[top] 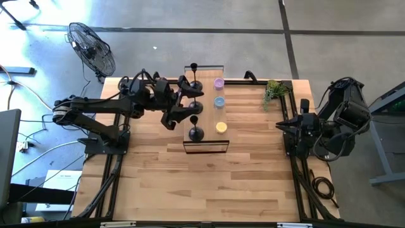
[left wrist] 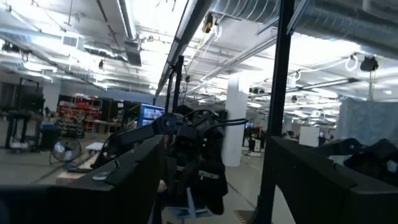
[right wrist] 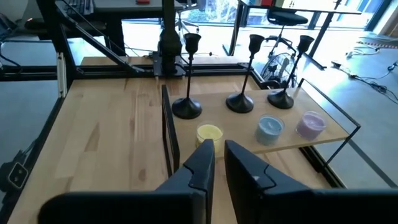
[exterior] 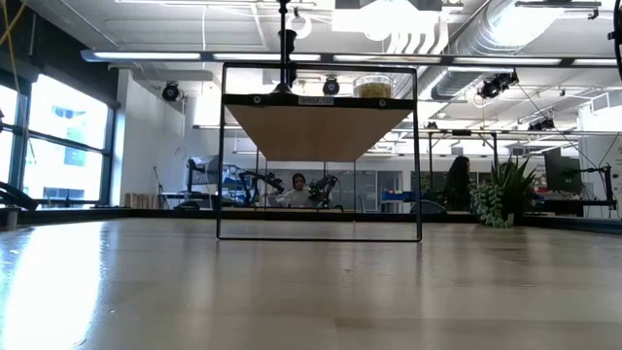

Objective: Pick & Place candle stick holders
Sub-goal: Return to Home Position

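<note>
Fingers spread wide and empty: that is my left gripper (top: 179, 114), hanging at the left edge of the shelf (top: 209, 115) above the table (top: 190, 183). In my left wrist view the two dark fingers (left wrist: 93, 186) stand well apart with nothing between them.

Just beside that claw stand the candle stick holders (right wrist: 239, 102), three of them upright in a row along the shelf's left side. From above the arm overlaps the middle holder (top: 192, 104), so I cannot tell whether it touches or only hangs over it. The nearest holder (top: 196, 133) stands just off my fingertips and the farthest holder (top: 195, 84) a little beyond. Along the shelf's other side sit the yellow candle (top: 221, 127), the blue candle (top: 219, 101) and the purple candle (top: 219, 83).

I see no holder on the bare tabletop, so I judge the placing done. What seems left is to draw this arm clear of the stems without knocking one over, and fold it back to rest.

My right gripper (top: 285, 125) waits well apart at the table's right edge, fingers drawn nearly together on nothing.
</note>
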Robot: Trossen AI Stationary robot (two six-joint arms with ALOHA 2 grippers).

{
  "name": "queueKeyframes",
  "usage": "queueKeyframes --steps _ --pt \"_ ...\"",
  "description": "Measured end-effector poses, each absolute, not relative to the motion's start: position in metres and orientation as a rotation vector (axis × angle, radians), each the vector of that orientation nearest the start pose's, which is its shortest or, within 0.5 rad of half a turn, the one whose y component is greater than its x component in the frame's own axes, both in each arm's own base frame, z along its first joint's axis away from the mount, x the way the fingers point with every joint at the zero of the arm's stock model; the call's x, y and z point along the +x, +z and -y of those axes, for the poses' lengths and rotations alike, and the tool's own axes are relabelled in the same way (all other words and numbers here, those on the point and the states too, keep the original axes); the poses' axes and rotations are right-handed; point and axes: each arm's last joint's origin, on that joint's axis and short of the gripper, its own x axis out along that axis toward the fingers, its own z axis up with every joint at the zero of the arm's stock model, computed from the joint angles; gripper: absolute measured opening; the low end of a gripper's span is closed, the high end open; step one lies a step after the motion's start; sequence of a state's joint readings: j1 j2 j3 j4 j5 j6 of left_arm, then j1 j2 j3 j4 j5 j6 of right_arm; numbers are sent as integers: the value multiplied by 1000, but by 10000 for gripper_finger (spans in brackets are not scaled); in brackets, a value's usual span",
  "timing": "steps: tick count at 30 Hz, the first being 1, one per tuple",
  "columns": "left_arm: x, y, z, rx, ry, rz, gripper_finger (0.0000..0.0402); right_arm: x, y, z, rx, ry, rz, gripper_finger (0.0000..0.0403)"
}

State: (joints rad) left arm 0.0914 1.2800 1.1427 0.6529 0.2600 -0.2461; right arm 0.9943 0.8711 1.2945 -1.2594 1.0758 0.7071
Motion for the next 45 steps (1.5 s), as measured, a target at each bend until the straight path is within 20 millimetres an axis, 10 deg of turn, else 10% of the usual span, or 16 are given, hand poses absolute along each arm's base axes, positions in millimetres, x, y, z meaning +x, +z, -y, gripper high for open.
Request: queueKeyframes --steps 19,28,31,39,45 --pt "279 428 -21 -227 -151 475 276 79 403 -77 -137 -100 -403 20" --pt "263 435 -20 -175 -99 443 98 81 419 -79 -263 -54 -283 1" --pt "240 443 -18 -134 -85 403 18 76 437 -71 -325 -24 -194 1" --pt "127 478 -10 -62 15 254 3 34 509 -6 -225 -47 35 0" --pt "52 479 -7 -13 162 193 2 -13 508 55 -107 135 51 0"
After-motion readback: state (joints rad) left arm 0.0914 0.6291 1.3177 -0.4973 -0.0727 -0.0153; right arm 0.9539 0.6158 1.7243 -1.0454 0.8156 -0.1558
